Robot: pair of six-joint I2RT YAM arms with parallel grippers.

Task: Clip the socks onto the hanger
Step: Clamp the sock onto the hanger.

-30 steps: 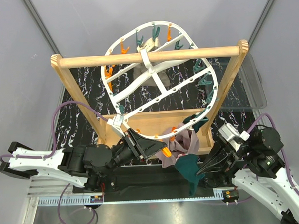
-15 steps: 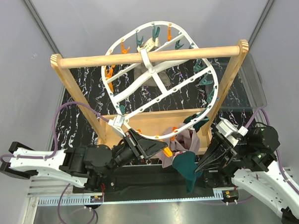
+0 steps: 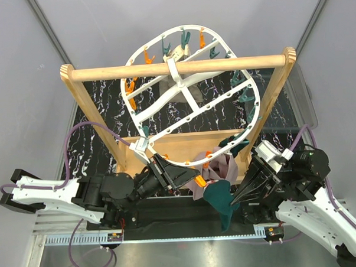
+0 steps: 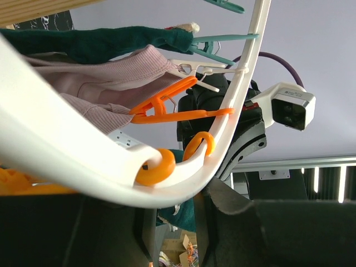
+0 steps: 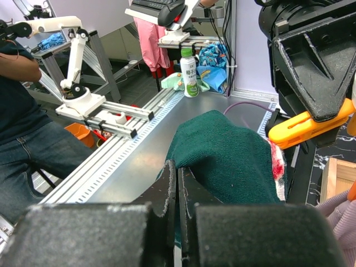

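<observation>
The white oval hanger point(image 3: 191, 100) hangs tilted from the wooden rail, with orange and teal clothespins round its rim. My left gripper point(image 3: 189, 177) is closed on an orange clothespin at the hanger's lower rim point(image 4: 67, 161). A mauve sock point(image 3: 221, 167) hangs clipped there, and it also shows in the left wrist view point(image 4: 111, 78). A teal sock point(image 3: 231, 144) is clipped above it. My right gripper point(image 3: 231, 201) is shut on another dark teal sock point(image 5: 228, 158), held up just below the orange clothespin point(image 5: 306, 127).
The wooden rail stand point(image 3: 175, 67) spans the table over a wooden base tray point(image 3: 178, 145). A grey-beige cloth point(image 3: 170, 86) lies behind the hanger. A clear bin point(image 3: 301, 104) stands at the right. A slotted metal rail point(image 3: 170, 234) runs along the near edge.
My right gripper has moved left and up toward the hanger's lower rim, carrying the dark teal sock. The left gripper and hanger have stayed still.
</observation>
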